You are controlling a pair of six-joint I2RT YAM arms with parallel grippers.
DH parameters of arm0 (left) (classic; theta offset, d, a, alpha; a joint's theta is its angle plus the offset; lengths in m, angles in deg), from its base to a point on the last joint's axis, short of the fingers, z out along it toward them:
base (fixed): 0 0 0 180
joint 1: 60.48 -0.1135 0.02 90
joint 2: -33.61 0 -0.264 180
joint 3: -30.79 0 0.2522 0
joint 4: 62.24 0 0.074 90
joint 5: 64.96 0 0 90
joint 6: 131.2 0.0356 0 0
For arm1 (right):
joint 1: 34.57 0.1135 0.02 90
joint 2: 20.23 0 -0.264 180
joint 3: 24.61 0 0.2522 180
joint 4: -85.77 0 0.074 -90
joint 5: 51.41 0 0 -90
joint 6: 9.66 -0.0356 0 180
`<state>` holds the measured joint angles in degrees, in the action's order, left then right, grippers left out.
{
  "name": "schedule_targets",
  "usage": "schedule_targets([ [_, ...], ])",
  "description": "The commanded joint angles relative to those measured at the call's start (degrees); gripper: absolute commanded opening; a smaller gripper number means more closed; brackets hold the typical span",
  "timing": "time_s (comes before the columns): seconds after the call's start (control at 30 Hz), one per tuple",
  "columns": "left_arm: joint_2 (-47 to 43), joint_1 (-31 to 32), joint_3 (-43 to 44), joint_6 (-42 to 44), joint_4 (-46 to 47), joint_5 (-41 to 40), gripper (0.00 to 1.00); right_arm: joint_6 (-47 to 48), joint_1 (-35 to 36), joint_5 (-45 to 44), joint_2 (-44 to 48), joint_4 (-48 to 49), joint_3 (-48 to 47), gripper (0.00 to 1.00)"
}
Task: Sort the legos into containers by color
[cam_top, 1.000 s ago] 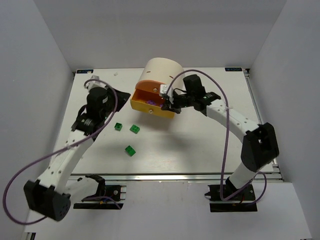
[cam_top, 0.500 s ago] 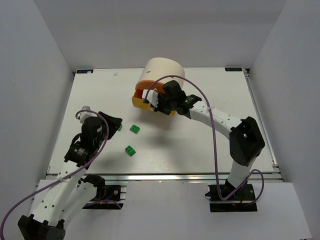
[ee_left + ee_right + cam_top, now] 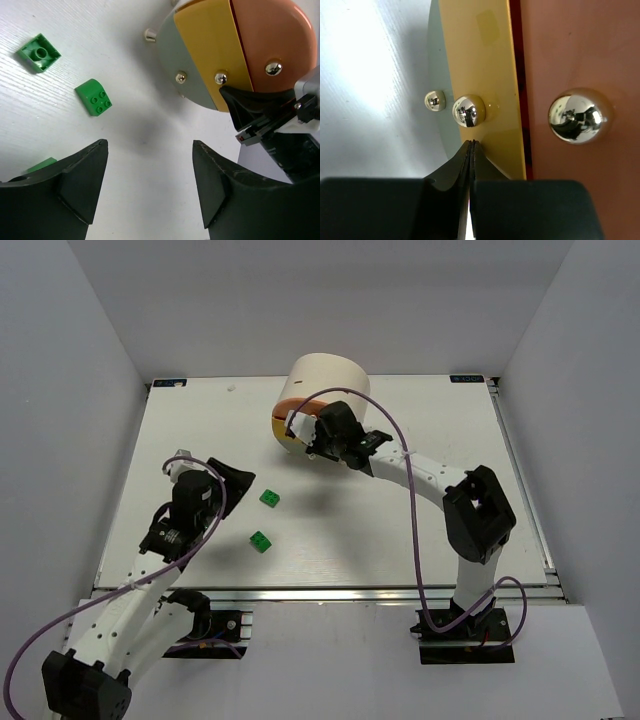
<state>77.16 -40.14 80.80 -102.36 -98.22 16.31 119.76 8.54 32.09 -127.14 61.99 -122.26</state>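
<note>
The cream drum point(image 3: 328, 380) stands at the back middle of the table, its drawers pushed in. My right gripper point(image 3: 471, 143) is shut and empty, its tips against the yellow drawer point(image 3: 480, 60) just under its knob point(image 3: 468, 110); the orange drawer point(image 3: 570, 60) is beside it. My left gripper point(image 3: 150, 145) hangs open over bare table, nothing between its fingers. Three green legos lie near it: one point(image 3: 40, 51), one point(image 3: 93, 97), and one point(image 3: 40, 165) half hidden by the left finger. The top view shows two of them point(image 3: 269, 498) point(image 3: 260, 541). No purple or orange-yellow legos show.
A grey drawer point(image 3: 172, 65) with a small knob sits left of the yellow one on the drum. The right arm point(image 3: 430, 475) stretches across the table's right half. White walls close in the table point(image 3: 400, 540) on three sides.
The right gripper pushed the open drawer into the drum. The left arm drew back toward the near left and its jaws opened wider.
</note>
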Motion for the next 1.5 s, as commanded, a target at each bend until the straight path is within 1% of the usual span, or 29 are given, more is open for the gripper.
schedule_targets([
  [0.0,1.0,-0.3,-1.7,0.8,7.4,4.7,0.78,0.1,-0.7,-2.8,-0.1,4.0,-3.6,0.00],
  [0.03,2.3,-0.3,-2.8,0.8,11.4,5.6,0.78,0.0,-0.7,-2.6,0.0,4.0,-3.6,0.00],
  [0.1,4.2,-0.3,-3.7,0.6,15.2,8.4,0.78,0.0,-0.7,-2.9,0.3,4.1,-3.5,0.00],
  [0.13,6.8,-0.3,-4.0,0.6,18.9,8.6,0.78,-0.3,-0.7,-3.8,0.2,4.5,-3.3,0.00],
  [0.23,10.8,0.3,-3.1,0.6,24.4,12.1,0.78,-2.9,-0.4,-8.2,-0.6,5.8,-3.5,0.00],
  [0.27,13.4,0.3,-1.6,0.7,24.8,12.3,0.78,-3.9,-0.2,-9.4,-1.4,5.7,-4.1,0.00],
  [0.37,16.7,0.3,0.6,2.0,25.3,13.8,0.78,-6.5,-0.3,-9.8,-2.6,4.0,-5.0,0.00],
  [0.47,17.4,0.3,0.7,2.2,26.7,14.1,0.79,-8.2,-0.1,-11.2,-3.1,5.5,-4.9,0.00],
  [0.5,17.5,0.3,0.4,1.9,27.1,14.3,0.79,-10.0,-0.1,-11.5,-3.3,5.8,-5.1,0.00],
  [0.53,17.6,0.3,0.1,1.8,28.2,14.4,0.79,-10.6,0.0,-8.7,-3.6,5.4,-5.6,0.00],
  [0.6,17.9,0.3,-0.6,1.2,28.9,14.7,0.79,-13.2,-0.6,-6.2,-3.7,4.3,-6.3,0.00],
  [0.63,17.9,0.3,-0.7,1.1,29.4,14.8,0.79,-13.3,-0.5,-3.4,-3.7,4.0,-6.3,0.00],
  [0.7,18.1,0.3,-1.0,1.0,29.3,14.8,0.79,-13.1,-0.7,-0.5,-3.7,2.6,-6.7,0.00],
  [0.73,18.1,0.3,-1.1,0.9,29.3,14.7,0.79,-13.0,-0.7,3.5,-3.7,1.7,-7.0,0.00],
  [0.83,17.5,0.3,-1.6,0.8,29.3,14.7,0.79,-12.5,-0.8,5.9,-3.5,1.3,-6.7,0.00],
  [0.9,17.3,0.3,-2.0,0.7,29.6,14.7,0.79,-12.5,-0.7,2.7,-4.2,4.8,-6.1,0.00],
  [0.93,16.9,0.3,-2.1,0.8,29.5,14.8,0.79,-12.3,-0.7,-2.3,-5.6,5.8,-6.7,0.00],
  [1.03,16.8,-0.2,-2.1,0.8,29.3,15.0,0.80,-11.8,-0.8,-9.9,-8.4,7.4,-10.3,0.00],
  [1.1,16.8,-0.2,-2.1,0.9,29.5,15.1,0.80,-10.9,-1.2,-12.0,-9.0,9.3,-10.2,0.00],
  [1.13,17.0,-0.2,-2.2,0.9,29.7,15.1,0.80,-9.7,-1.2,-13.2,-8.5,12.5,-9.7,0.00],
  [1.17,17.3,-0.2,-2.3,0.9,29.9,15.2,0.80,-9.1,-1.5,-13.4,-8.3,13.5,-8.7,0.00],
  [1.23,17.7,-0.2,-2.4,0.8,31.0,15.4,0.80,-8.8,-1.4,-13.0,-7.9,13.6,-8.5,0.00],
  [1.3,18.6,-0.2,-2.5,0.7,31.6,15.7,0.80,-9.5,-1.5,-11.3,-7.3,12.5,-8.4,0.00],
  [1.33,19.0,-0.2,-2.5,0.7,32.6,15.8,0.80,-9.6,-1.9,-6.5,-6.0,11.3,-8.2,0.00],
  [1.4,20.9,0.3,-2.4,0.7,34.5,16.2,0.79,-8.8,-2.2,1.1,-3.6,4.2,-7.6,0.00],
  [1.43,21.7,0.3,-2.2,0.7,35.2,16.5,0.77,-8.1,-2.4,10.2,-0.8,1.9,-7.2,0.00],
  [1.47,22.9,0.3,-2.1,0.8,36.1,16.6,0.75,-7.0,-2.6,14.8,1.0,-1.6,-6.1,0.00],
])
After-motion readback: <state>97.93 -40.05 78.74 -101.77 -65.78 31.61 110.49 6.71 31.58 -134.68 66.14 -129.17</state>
